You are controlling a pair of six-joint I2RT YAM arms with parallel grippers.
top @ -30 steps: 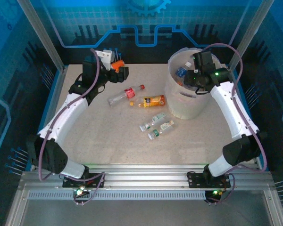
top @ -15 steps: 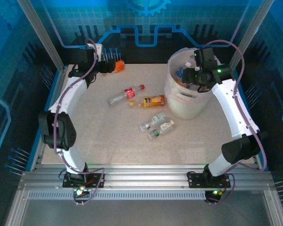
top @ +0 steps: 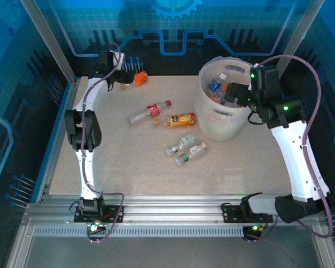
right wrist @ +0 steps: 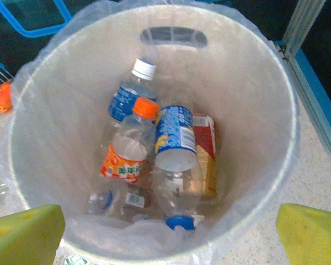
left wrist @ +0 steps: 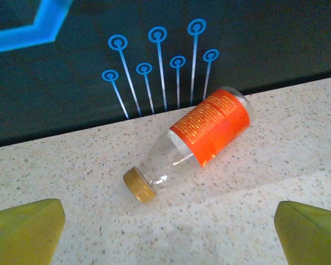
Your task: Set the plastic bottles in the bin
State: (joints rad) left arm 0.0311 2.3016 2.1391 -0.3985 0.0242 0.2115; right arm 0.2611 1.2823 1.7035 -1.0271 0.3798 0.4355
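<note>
Catching the left fingers [left wrist: 23, 231] spread wide, gripping nothing, yellow tips well above speckled worktop [left wrist: 254, 182]. Just ahead, between them: smooth clear orange-label bottle [left wrist: 204, 132] on its side, gold cap nearest, base close to the dark back wall [left wrist: 71, 110]. Over to the right fingers [right wrist: 25, 232], equally wide, empty, above the translucent round bin [right wrist: 265, 83]; crumpled bottles [right wrist: 174, 132] heaped beneath. Plenty of bare worktop around four loose bottles [top: 178, 120].

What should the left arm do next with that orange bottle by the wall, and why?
Probably move the open left gripper forward and down over the orange bottle, then close. The bottle lies on its side just ahead of the fingers, untouched.
</note>
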